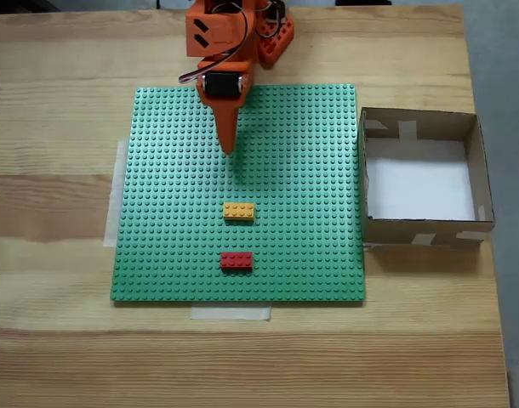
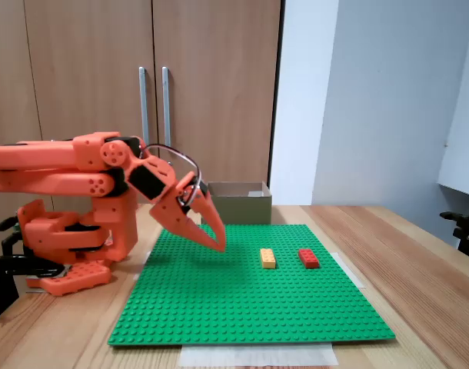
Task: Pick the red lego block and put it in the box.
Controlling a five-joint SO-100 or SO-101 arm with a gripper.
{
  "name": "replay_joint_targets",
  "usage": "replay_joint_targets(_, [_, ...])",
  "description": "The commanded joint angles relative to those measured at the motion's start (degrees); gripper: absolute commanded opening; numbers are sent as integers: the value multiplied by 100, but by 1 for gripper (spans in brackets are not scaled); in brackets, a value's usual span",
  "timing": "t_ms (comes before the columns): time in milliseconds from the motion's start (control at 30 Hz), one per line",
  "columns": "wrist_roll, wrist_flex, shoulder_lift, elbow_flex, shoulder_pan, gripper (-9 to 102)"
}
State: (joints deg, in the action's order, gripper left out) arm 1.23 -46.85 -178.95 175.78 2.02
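Note:
The red lego block (image 1: 236, 261) (image 2: 308, 258) lies flat on the green studded baseplate (image 1: 310, 170) (image 2: 242, 307), near its front edge in the overhead-looking fixed view. An orange-yellow brick (image 1: 238, 211) (image 2: 267, 258) sits a short way from it, between it and the arm. The orange gripper (image 1: 228, 149) (image 2: 219, 244) hovers just above the plate, pointing down, shut with nothing in it, and well short of both bricks. The box (image 1: 421, 229) (image 2: 238, 204), brown cardboard with a white floor, stands against the plate's right edge in that view.
The arm's orange base (image 2: 65, 231) stands on the wooden table (image 1: 55, 212) behind the plate. Pale tape (image 1: 230, 313) holds the plate's edges down. Wooden cabinet doors (image 2: 142, 92) rise behind the table.

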Motion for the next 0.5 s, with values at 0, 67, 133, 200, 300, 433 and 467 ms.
replay_joint_targets(0, [35,-105,475,-703,-70,-1])
replay_joint_targets(67, [-18,-167,853,-1028,-97,-1])
replay_joint_targets(133, [-70,-176,1160,-1301,-123,-1])
replay_joint_targets(200, [-123,-202,1485,-1591,-141,-1])
replay_joint_targets(300, [-176,-387,1995,-2074,-193,-1])
replay_joint_targets(433, [-176,-642,2672,-2839,-246,-1])
replay_joint_targets(467, [-167,-659,2751,-2909,-246,-1])
